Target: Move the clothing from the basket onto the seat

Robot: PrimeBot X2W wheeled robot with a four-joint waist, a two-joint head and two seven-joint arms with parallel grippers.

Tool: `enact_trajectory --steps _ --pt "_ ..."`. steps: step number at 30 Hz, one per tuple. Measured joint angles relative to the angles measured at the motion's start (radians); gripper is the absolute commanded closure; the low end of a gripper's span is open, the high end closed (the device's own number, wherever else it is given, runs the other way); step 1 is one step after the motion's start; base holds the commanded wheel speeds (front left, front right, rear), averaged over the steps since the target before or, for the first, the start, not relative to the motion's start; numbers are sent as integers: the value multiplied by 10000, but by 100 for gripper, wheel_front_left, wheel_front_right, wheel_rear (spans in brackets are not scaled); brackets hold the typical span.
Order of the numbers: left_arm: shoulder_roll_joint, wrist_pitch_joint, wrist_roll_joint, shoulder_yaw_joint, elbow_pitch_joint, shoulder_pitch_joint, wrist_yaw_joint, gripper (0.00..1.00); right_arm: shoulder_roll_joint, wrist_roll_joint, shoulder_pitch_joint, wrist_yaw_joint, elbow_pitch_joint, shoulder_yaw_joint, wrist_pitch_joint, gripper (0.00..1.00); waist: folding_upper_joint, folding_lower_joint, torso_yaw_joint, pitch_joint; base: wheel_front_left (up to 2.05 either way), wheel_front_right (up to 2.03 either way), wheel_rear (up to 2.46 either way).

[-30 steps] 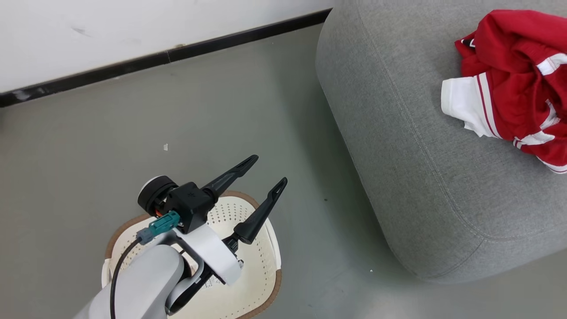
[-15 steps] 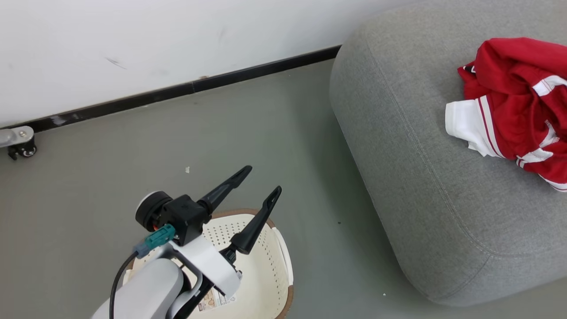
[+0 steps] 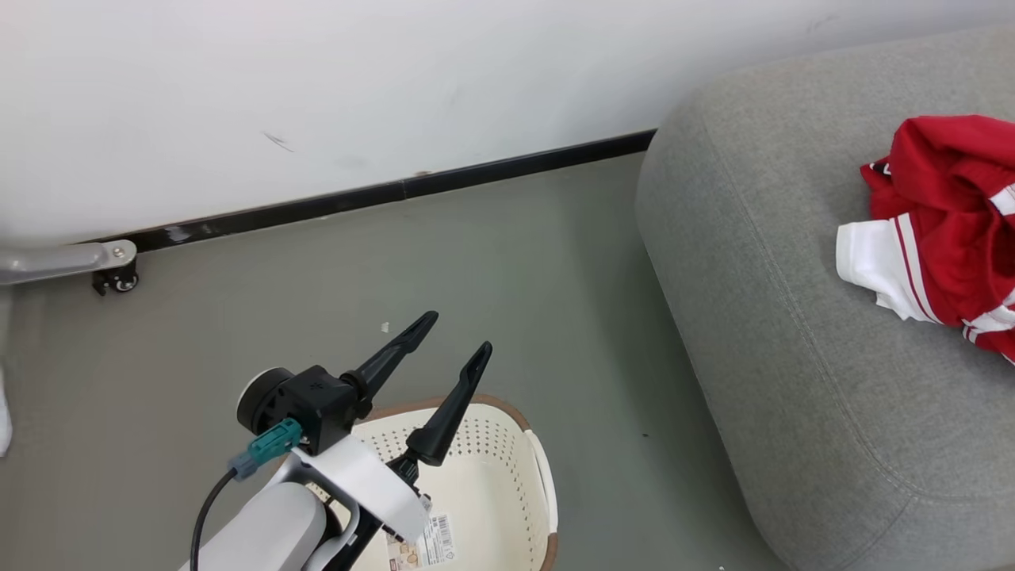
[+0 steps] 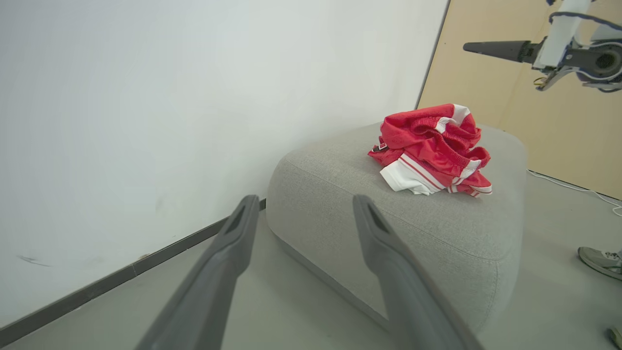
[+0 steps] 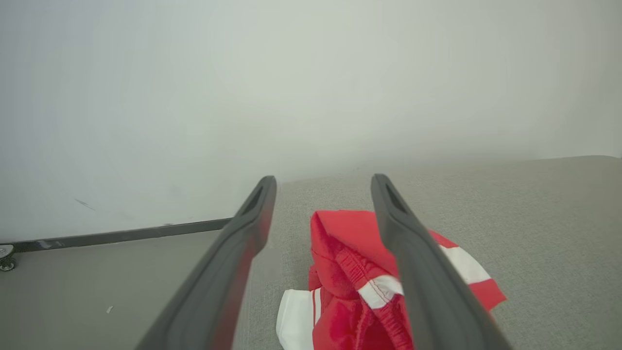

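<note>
Red sports clothing (image 3: pixel 944 230) heaped on grey sofa (image 3: pixel 793 357), back from its rounded corner, laundry basket (image 3: pixel 492 492) looks bare, left end effector (image 3: pixel 458 331) and right end effector (image 5: pixel 324 181) released, empty, so transfer seems done, next likely just retract.

There was one basket (image 3: pixel 541 484), one seat (image 3: pixel 793 381) and one heap of clothing (image 3: pixel 944 238), its garments too bunched to count. There were two grippers, the left gripper (image 3: pixel 457 333) and the right gripper (image 5: pixel 324 181), each with two fingers. One caster (image 3: pixel 119 279) and two shoes (image 4: pixel 600 261) also showed.
</note>
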Motion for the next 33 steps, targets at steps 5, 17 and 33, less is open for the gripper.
enact_trajectory --steps 5,17,33 --pt "12 -40 -50 182 -33 18 96 0 2 -4 217 0 -176 86 -211 0 0 0 297 -206 0 0 0" --pt "211 -42 -190 725 -13 411 364 0 359 -8 1101 0 -788 196 -619 0 0 0 975 -594 0 0 0" --pt "209 -48 -399 1605 351 1175 922 0 1172 -205 2624 0 -1728 -435 -788 0 0 0 1550 -902 0 0 0"
